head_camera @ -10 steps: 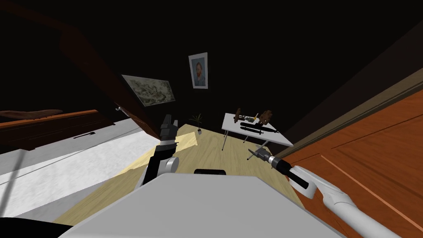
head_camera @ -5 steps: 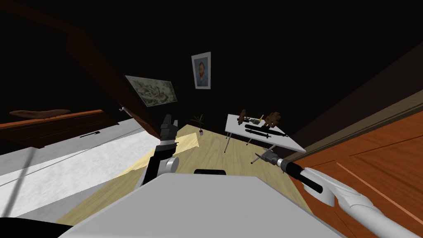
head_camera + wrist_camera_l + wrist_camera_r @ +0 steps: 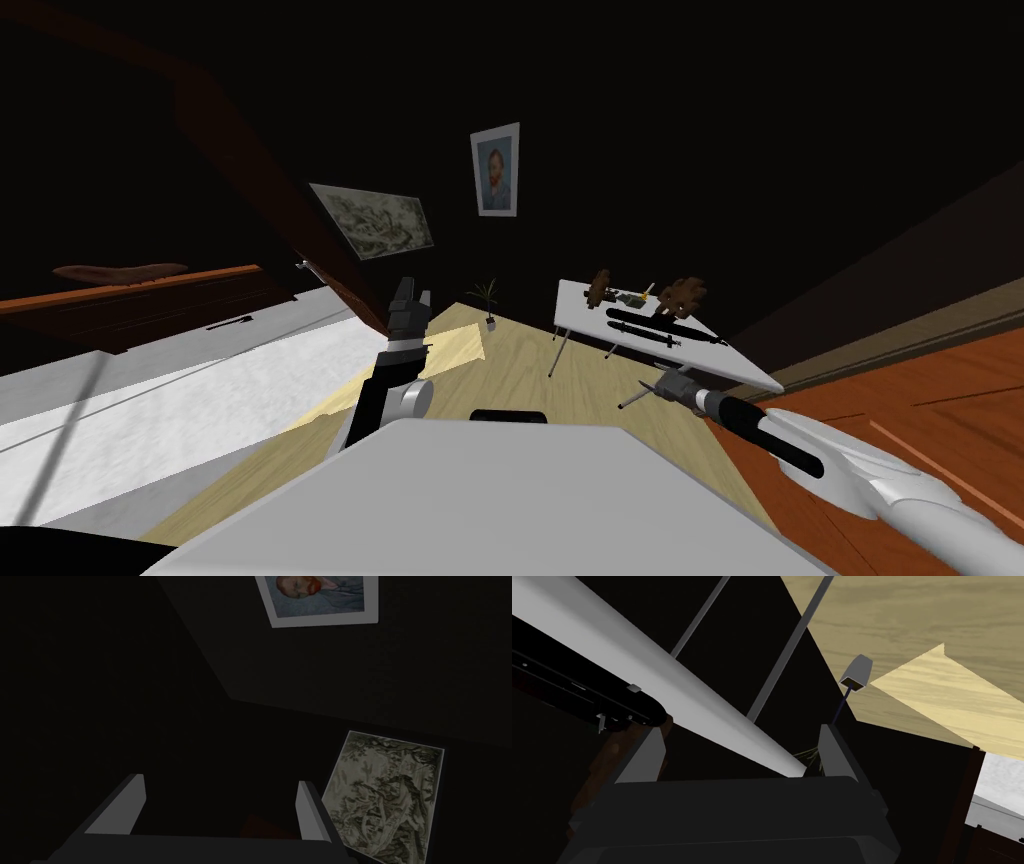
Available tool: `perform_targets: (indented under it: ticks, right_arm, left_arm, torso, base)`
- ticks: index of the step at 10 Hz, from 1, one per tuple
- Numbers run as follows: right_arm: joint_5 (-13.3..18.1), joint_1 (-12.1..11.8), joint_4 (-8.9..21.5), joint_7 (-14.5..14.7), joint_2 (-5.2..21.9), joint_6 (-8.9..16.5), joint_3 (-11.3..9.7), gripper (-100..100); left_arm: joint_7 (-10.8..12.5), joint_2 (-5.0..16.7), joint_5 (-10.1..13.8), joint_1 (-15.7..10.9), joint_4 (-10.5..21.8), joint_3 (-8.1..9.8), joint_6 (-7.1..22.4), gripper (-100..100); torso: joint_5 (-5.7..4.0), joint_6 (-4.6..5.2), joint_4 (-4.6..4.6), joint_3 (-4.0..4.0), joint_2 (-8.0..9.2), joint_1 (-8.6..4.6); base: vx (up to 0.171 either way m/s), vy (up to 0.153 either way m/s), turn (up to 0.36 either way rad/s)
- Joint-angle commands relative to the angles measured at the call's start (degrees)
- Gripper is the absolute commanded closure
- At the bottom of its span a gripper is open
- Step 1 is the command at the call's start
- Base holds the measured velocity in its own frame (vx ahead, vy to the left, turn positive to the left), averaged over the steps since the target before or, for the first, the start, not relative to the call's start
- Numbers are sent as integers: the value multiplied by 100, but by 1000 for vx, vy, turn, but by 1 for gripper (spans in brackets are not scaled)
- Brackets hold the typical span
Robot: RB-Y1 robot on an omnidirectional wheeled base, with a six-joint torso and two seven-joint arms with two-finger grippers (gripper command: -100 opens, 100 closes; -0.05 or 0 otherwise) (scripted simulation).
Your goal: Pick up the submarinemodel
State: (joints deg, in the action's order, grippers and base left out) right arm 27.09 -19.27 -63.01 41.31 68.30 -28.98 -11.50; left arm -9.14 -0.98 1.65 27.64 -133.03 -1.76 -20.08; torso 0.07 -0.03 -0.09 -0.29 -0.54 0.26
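Right gripper [image 3: 636, 396] nearer the table [image 3: 738, 364]

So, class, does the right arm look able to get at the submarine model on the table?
Probably, with more reach: the right gripper is open at the white table's edge, and nothing stands between it and the black submarine model.

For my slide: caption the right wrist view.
Open right tool facing the white table, black submarine model on it.
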Motion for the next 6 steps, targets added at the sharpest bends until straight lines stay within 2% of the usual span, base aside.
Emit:
perform_targets:
  ticks: [1,2,3,4,5,6]
  right_arm:
    - [56,41,215,39,139,2,-61,-100]
    - [162,89,420,173,324,-35,-139,-100]
    - [162,89,494,173,324,-35,-139,-100]
    - [264,136,674,302,497,-71,-214,-100]
    - [264,136,757,302,497,-71,-214,-100]
    - [360,181,972,422,659,-107,-286,-100]
  left_arm:
    - [0,0,0,0,0,0,0,0]
    - [0,0,0,0,0,0,0,0]
    - [0,0,0,0,0,0,0,0]
    - [0,0,0,0,0,0,0,0]
    - [0,0,0,0,0,0,0,0]
    - [0,0,0,0,0,0,0,0]
  torso:
    - [0,0,0,0,0,0]
    - [-1,2,-2,-2,-1,-7]
    - [0,-1,-1,0,2,0]
    - [-2,3,1,5,11,-7]
    - [-2,1,1,4,8,-12]
    - [-3,3,1,5,12,-12]
  base:
    - [151,52,30]
    - [124,73,75]
    - [103,49,28]
    - [123,33,57]
    - [108,39,32]
    - [116,80,74]
